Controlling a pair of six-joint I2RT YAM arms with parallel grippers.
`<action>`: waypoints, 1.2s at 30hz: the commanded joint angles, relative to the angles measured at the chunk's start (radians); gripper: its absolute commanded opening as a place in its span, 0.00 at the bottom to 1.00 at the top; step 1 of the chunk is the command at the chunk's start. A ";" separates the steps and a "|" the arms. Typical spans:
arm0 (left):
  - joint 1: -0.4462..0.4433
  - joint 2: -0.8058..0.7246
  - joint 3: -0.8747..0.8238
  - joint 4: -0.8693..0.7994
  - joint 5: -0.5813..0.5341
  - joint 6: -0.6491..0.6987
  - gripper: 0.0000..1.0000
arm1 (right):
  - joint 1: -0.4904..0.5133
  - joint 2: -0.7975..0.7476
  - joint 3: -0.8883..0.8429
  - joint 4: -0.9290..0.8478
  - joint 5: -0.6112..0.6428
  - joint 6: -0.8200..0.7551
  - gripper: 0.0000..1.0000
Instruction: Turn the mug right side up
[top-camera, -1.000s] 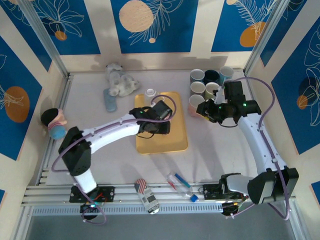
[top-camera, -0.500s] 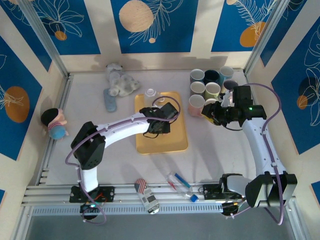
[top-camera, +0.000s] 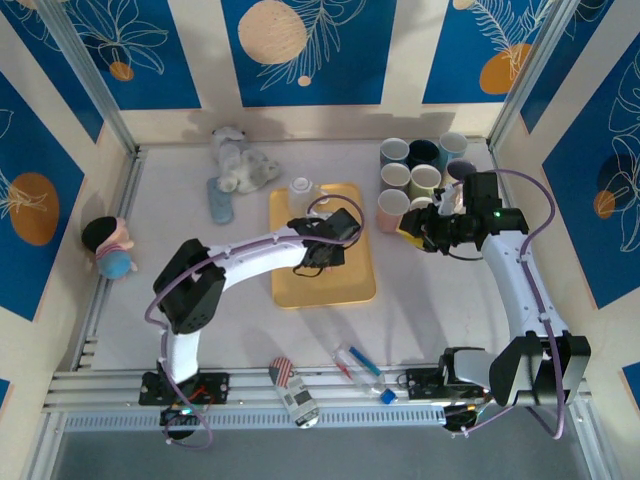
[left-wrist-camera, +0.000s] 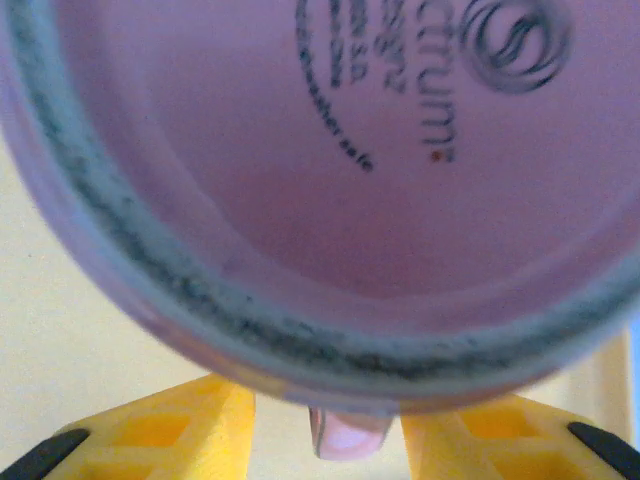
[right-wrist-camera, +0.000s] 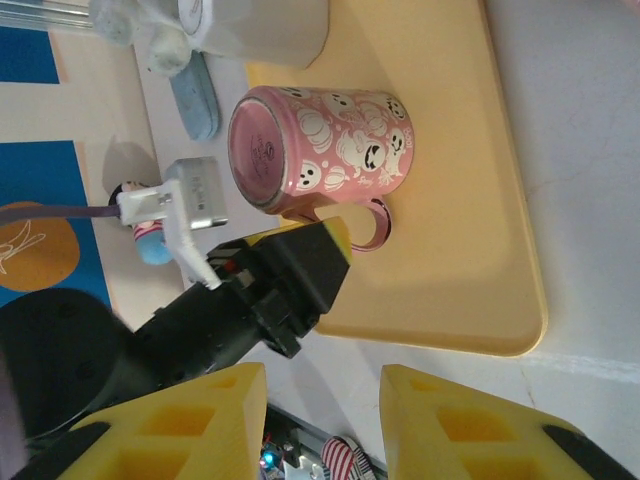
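Note:
The pink mug (right-wrist-camera: 320, 145), printed with ghosts and pumpkins, lies on its side on the yellow tray (right-wrist-camera: 470, 200), its base toward my left wrist camera. Up close, that base (left-wrist-camera: 300, 150) looms over the handle (left-wrist-camera: 345, 437). My left gripper (left-wrist-camera: 325, 425) is open and straddles the handle, with a gap on each side. From the right wrist, one of its fingertips (right-wrist-camera: 335, 240) shows beside the handle (right-wrist-camera: 372, 225). From above, the left gripper (top-camera: 322, 250) is over the tray (top-camera: 350, 285). My right gripper (right-wrist-camera: 322, 400) (top-camera: 415, 228) is open and empty, right of the tray.
Several upright mugs (top-camera: 415, 165) cluster at the back right, and a pink one (top-camera: 392, 208) stands close to my right gripper. A small white cup (top-camera: 302, 185) sits on the tray's back left corner. A plush toy (top-camera: 235, 165), a doll (top-camera: 108, 250) and pens (top-camera: 358, 365) lie around.
The left arm's elbow swung in toward the right while its gripper stayed at the mug, jaws narrowing slightly. The right gripper barely moved.

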 joint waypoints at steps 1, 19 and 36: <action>-0.005 0.022 0.017 -0.004 -0.031 -0.012 0.43 | -0.010 0.003 -0.007 -0.020 -0.050 -0.017 0.36; -0.005 0.056 0.034 0.003 -0.079 0.057 0.31 | -0.010 0.020 0.026 -0.014 -0.071 0.009 0.35; 0.015 -0.084 -0.041 0.052 -0.105 0.184 0.00 | 0.015 0.017 0.026 -0.029 -0.022 0.041 0.35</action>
